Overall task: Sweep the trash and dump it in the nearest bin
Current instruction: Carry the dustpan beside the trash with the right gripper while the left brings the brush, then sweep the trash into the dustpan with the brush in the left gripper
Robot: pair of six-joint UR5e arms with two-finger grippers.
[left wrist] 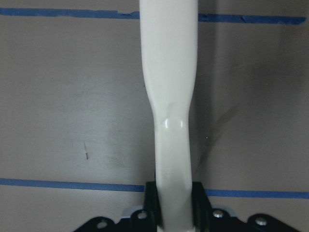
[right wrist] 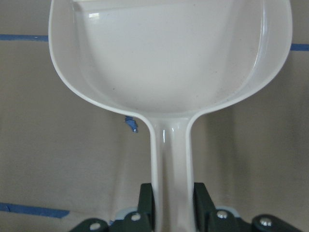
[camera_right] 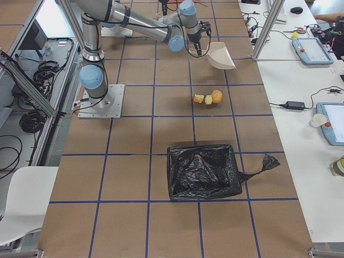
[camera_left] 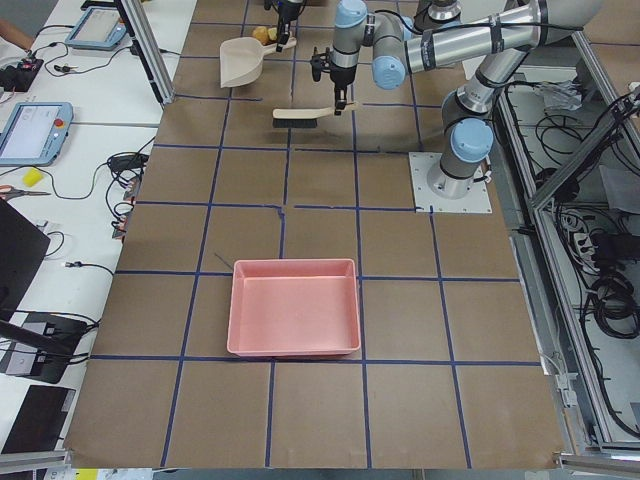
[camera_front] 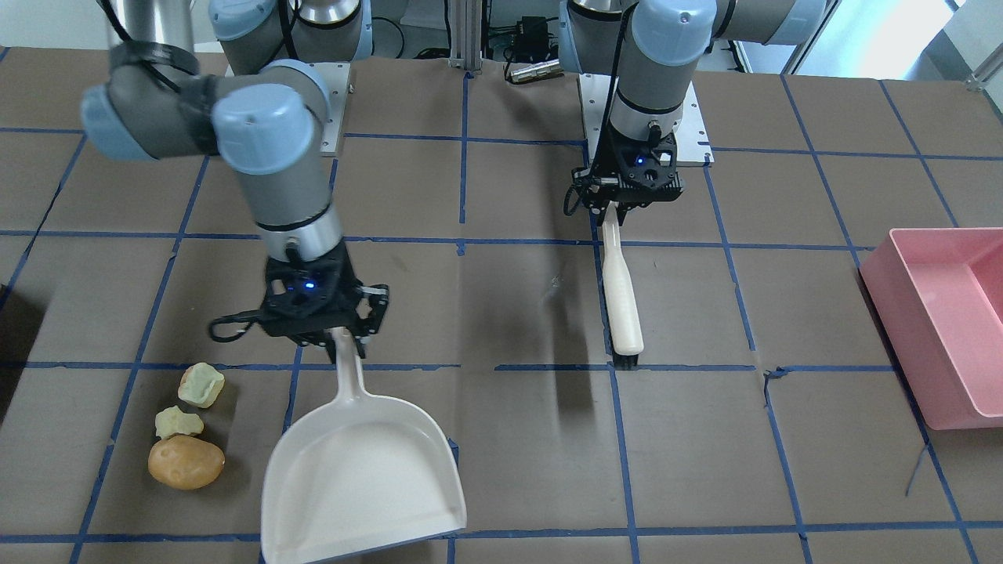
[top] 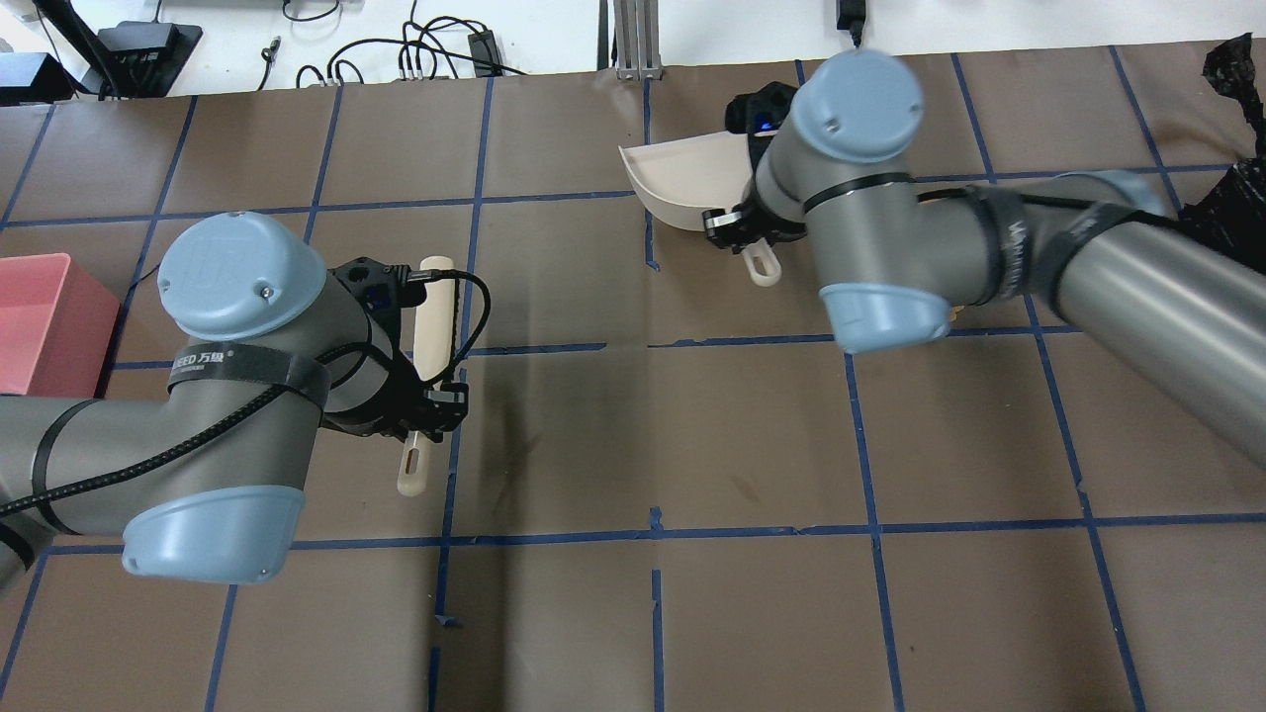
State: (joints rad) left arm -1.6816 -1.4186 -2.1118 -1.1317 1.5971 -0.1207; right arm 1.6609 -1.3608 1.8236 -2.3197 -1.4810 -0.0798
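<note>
The trash lies on the table: a golden-brown potato-like lump (camera_front: 186,462) and two pale yellow-green chunks (camera_front: 201,385) (camera_front: 179,421), also in the exterior right view (camera_right: 208,98). My right gripper (camera_front: 341,337) is shut on the handle of an empty white dustpan (camera_front: 360,478), which sits just beside the trash. The right wrist view shows the pan (right wrist: 169,53) and the jaws clamped on its handle. My left gripper (camera_front: 611,207) is shut on the handle of a white brush (camera_front: 621,294), bristles toward the table, well apart from the trash. The left wrist view shows the handle (left wrist: 169,72).
A pink bin (camera_front: 913,329) stands at the table's end on my left side (camera_left: 293,265). A bin lined with a black bag (camera_right: 201,149) stands at the end on my right side, closer to the trash. Blue tape lines grid the brown table.
</note>
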